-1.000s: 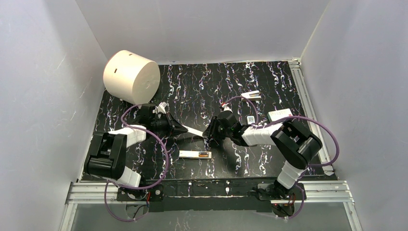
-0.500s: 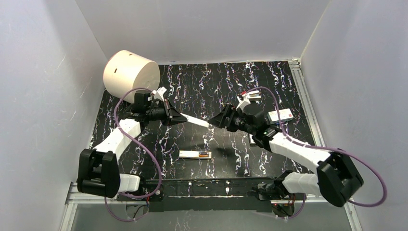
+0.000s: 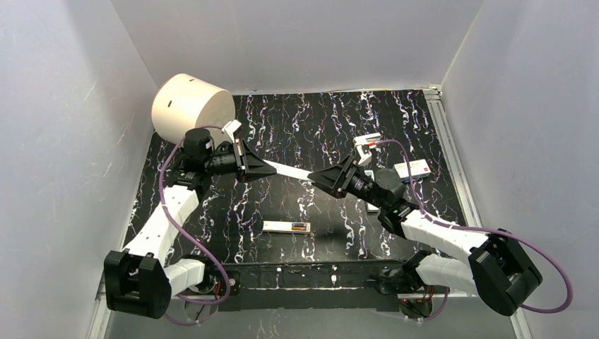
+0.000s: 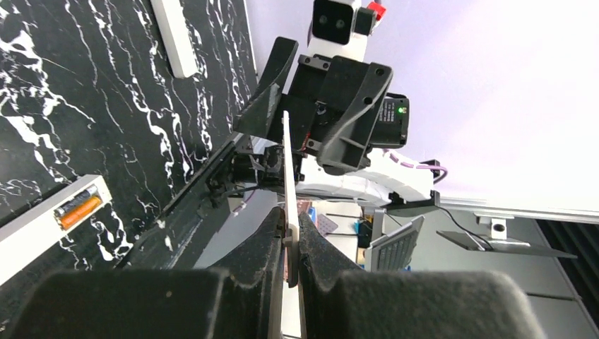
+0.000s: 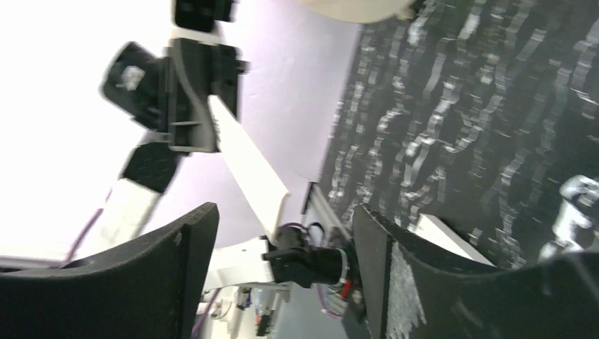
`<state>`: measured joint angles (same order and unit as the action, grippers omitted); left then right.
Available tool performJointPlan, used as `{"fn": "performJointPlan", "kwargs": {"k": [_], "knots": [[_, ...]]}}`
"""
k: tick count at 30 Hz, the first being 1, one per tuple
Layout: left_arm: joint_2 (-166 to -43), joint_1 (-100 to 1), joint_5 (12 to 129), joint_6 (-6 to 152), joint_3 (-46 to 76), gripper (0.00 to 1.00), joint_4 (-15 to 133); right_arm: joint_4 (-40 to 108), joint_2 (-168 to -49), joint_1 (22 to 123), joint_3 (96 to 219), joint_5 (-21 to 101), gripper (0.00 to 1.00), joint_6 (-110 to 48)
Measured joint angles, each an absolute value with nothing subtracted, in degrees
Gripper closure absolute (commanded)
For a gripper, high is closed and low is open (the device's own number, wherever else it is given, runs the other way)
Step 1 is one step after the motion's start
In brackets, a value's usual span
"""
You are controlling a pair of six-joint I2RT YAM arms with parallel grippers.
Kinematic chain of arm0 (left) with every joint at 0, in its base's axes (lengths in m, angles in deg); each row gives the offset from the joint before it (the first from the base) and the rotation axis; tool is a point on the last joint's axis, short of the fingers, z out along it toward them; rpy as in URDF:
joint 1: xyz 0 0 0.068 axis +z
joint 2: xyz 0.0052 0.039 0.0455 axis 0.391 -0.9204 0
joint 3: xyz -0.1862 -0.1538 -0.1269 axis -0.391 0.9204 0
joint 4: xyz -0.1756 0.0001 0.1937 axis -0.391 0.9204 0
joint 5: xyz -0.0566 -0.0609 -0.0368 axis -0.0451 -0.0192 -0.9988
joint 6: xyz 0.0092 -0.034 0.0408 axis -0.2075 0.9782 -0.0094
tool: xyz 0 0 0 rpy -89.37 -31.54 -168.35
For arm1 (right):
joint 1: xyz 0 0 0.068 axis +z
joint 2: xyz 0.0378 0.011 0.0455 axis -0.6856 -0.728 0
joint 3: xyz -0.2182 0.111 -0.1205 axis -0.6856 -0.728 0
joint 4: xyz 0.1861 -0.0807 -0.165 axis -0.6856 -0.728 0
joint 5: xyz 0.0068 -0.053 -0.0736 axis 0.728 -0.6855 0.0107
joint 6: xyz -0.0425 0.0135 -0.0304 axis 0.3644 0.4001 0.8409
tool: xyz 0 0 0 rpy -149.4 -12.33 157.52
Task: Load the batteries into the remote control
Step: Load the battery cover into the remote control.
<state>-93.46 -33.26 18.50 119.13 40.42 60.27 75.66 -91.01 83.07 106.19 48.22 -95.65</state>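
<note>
Left gripper (image 3: 270,170) is clamped on one end of a plain white strip (image 3: 291,172), held off the table (image 3: 318,120) mid-scene and pointing right. Right gripper (image 3: 315,176) has its jaws wide apart, straddling the strip's free end; the wrist view shows no contact. Remote control (image 3: 281,227) lies recess-up on the table, near-centre, nearer than the strip. Both batteries (image 3: 301,227) sit side by side in its right end. White box with red mark (image 3: 412,168) lies to the right, well apart.
</note>
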Motion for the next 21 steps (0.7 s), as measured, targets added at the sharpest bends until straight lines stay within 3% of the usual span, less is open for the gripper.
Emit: {"fn": "performJointPlan", "kwargs": {"k": [5,9,15,18,19,21], "knots": [[-92.06,-33.26,16.62,121.91,40.42,1.00,59.50,86.30,-91.99,83.07,106.19,50.69,0.45,-100.68],[-90.94,-33.26,16.16,123.28,40.42,1.00,59.06,90.33,-92.67,83.07,106.19,52.22,0.49,-103.30],[-90.00,-33.26,15.64,124.31,40.42,1.00,58.52,91.57,-92.91,83.05,106.19,53.23,0.65,-105.00],[-89.63,-33.26,15.46,124.62,40.46,1.00,58.45,91.57,-93.78,83.03,106.41,54.26,0.92,-105.31],[-89.48,-33.26,15.46,124.75,40.48,0.96,58.43,91.55,-94.18,83.03,106.47,54.54,0.99,-105.20],[-89.26,-33.19,15.55,124.66,40.48,0.77,58.56,91.70,-95.05,82.98,106.78,55.28,0.99,-105.77]]}}
